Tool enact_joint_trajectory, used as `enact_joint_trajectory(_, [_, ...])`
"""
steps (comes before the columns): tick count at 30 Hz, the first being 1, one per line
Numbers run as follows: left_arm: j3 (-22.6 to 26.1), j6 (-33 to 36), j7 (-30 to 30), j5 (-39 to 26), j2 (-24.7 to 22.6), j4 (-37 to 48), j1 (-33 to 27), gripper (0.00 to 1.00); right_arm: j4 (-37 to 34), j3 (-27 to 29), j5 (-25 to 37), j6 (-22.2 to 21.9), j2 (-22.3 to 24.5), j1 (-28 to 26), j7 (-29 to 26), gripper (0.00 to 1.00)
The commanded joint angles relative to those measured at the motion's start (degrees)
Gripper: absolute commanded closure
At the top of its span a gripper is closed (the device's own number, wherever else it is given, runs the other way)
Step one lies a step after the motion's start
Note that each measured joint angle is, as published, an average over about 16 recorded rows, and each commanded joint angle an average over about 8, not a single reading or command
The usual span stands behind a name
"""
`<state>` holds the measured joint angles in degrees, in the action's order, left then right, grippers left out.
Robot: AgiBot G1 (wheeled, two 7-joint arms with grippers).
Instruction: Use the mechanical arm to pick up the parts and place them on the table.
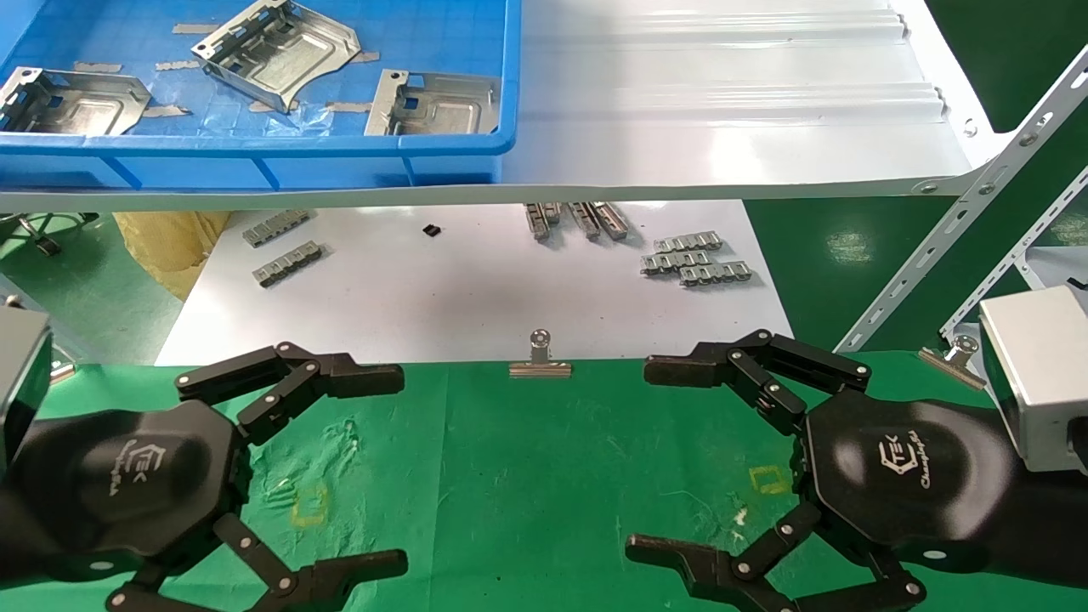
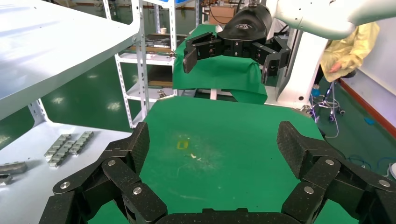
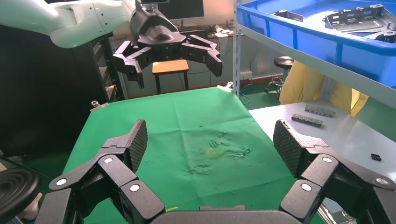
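Three silver-grey stamped plates lie in the blue bin on the upper shelf: one at the far left [image 1: 72, 102], one in the middle [image 1: 272, 49], one at the right [image 1: 438, 104]. They also show in the right wrist view [image 3: 357, 17]. The green cloth table [image 1: 544, 476] lies below in front of me. My left gripper [image 1: 399, 463] is open and empty above the cloth at the left. My right gripper [image 1: 637, 459] is open and empty above the cloth at the right. Each shows in its own wrist view, the left gripper [image 2: 212, 140] and the right gripper [image 3: 210, 140].
The blue bin [image 1: 255, 144] sits on a white shelf [image 1: 722, 110]. Below lies a glossy white board [image 1: 476, 289] with small ridged metal strips [image 1: 693, 259]. A binder clip [image 1: 540, 357] holds the cloth's far edge. Slotted rack posts [image 1: 969, 204] stand at the right.
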<state>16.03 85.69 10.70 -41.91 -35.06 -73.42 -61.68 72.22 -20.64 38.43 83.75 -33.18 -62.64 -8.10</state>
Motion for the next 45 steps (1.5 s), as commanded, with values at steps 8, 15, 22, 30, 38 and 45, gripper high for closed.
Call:
enact_joint_trajectory(8, [0.0, 0.0, 0.0, 0.0, 0.0, 0.0, 0.0, 0.0, 0.0, 0.0, 0.0, 0.0, 0.0, 0.0, 0.0, 0.0])
enact_joint_trajectory(15, [0.0, 0.0, 0.0, 0.0, 0.0, 0.0, 0.0, 0.0, 0.0, 0.0, 0.0, 0.0, 0.0, 0.0, 0.0, 0.0])
enact_joint_trajectory(22, [0.0, 0.0, 0.0, 0.0, 0.0, 0.0, 0.0, 0.0, 0.0, 0.0, 0.0, 0.0, 0.0, 0.0, 0.0, 0.0])
enact_joint_trajectory(30, [0.0, 0.0, 0.0, 0.0, 0.0, 0.0, 0.0, 0.0, 0.0, 0.0, 0.0, 0.0, 0.0, 0.0, 0.0, 0.0])
enact_joint_trajectory(38, [0.0, 0.0, 0.0, 0.0, 0.0, 0.0, 0.0, 0.0, 0.0, 0.0, 0.0, 0.0, 0.0, 0.0, 0.0, 0.0])
enact_joint_trajectory(45, [0.0, 0.0, 0.0, 0.0, 0.0, 0.0, 0.0, 0.0, 0.0, 0.0, 0.0, 0.0, 0.0, 0.0, 0.0, 0.22])
